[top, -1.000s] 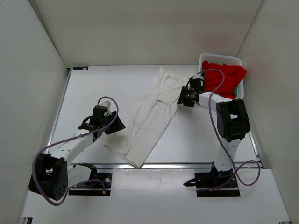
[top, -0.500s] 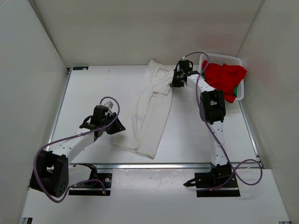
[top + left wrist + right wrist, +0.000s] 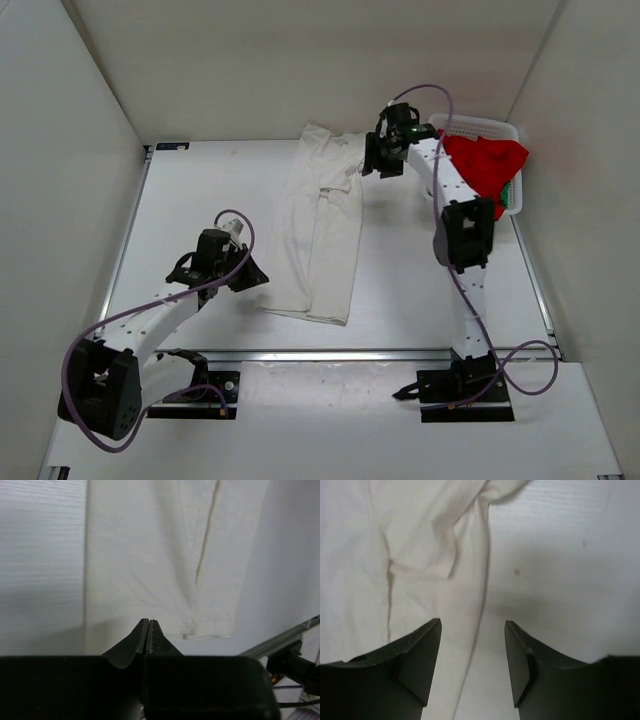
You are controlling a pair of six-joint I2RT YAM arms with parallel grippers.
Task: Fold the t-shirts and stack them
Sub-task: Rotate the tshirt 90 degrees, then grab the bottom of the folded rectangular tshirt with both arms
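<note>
Off-white t-shirt lies flat; left gripper closed at its near edge, right gripper spread, empty.

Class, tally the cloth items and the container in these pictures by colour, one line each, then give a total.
Off-white t-shirt, spread on the table: 1
Red t-shirt, in the basket: 1
Green cloth, only a sliver showing under the red one: 1
White plastic basket: 1
Total: 4
</note>
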